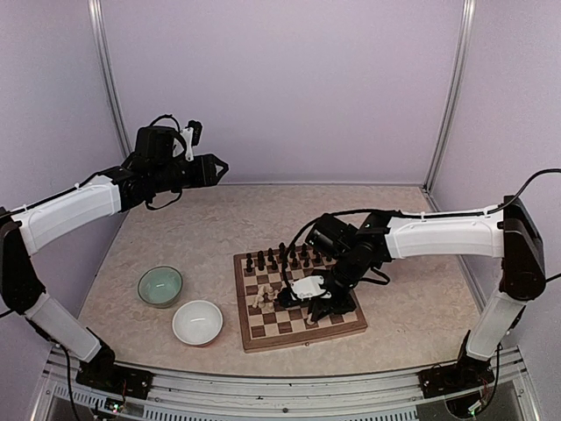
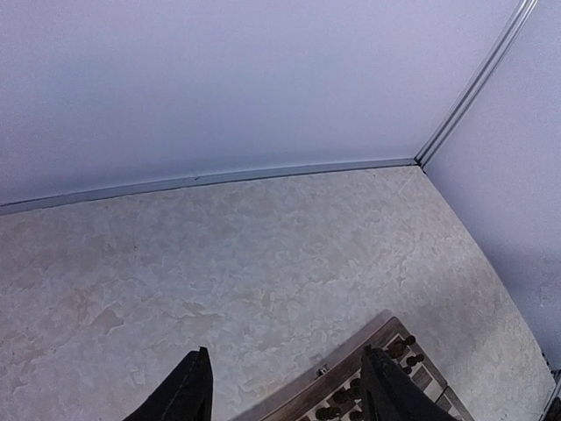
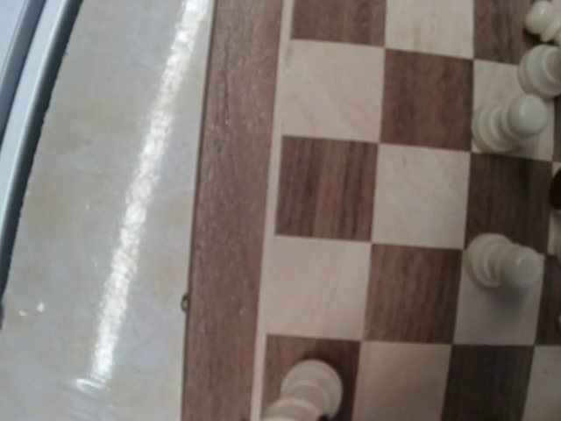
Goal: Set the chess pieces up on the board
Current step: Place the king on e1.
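The board (image 1: pixel 351 323) lies in the middle of the table, and its far corner shows in the left wrist view (image 2: pixel 351 364). Dark pieces (image 1: pixel 289 258) stand in its far rows. A few cream pieces (image 1: pixel 261 296) stand near its left side. My right gripper (image 1: pixel 294 298) hangs low over the board's near half. In the right wrist view a cream piece (image 3: pixel 308 390) sits at the bottom edge, on a dark square by the board's border (image 3: pixel 232 219). My fingers do not show there. More cream pieces (image 3: pixel 504 263) stand to the right. My left gripper (image 1: pixel 215 168) is open and empty, raised at the back left.
A green bowl (image 1: pixel 160 286) and a white bowl (image 1: pixel 197 322) stand left of the board. Walls close the back and both sides. A metal rail runs along the table's near edge (image 3: pixel 17 105).
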Motion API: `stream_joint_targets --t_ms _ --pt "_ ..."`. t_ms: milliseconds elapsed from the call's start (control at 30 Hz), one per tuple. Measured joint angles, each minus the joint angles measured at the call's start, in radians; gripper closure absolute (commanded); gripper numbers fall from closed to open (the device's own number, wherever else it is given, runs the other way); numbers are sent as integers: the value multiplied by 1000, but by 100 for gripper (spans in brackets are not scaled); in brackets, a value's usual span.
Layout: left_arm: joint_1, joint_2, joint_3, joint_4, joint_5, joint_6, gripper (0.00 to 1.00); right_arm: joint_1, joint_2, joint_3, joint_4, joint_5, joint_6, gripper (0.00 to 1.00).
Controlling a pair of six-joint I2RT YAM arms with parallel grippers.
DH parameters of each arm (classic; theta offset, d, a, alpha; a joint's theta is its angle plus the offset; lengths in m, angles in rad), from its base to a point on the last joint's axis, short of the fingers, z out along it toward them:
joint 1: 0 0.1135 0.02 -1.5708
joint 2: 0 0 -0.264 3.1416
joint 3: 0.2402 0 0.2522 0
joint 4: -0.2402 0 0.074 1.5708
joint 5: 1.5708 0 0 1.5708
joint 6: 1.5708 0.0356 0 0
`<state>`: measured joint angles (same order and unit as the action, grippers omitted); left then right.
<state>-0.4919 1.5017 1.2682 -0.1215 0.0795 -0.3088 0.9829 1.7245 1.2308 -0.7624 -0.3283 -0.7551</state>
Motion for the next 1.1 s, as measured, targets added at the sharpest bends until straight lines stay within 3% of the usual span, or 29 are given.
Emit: stream_joint_targets --t_ms 200,700,1100 --pt "0 0 0 0 0 0 42 0 10 0 2 -3 3 96" --pt "0 0 0 0 11 0 41 -6 21 7 -5 -4 22 63" --pt "-2 7 0 -1 14 0 41 -74 61 221 1 15 89 66"
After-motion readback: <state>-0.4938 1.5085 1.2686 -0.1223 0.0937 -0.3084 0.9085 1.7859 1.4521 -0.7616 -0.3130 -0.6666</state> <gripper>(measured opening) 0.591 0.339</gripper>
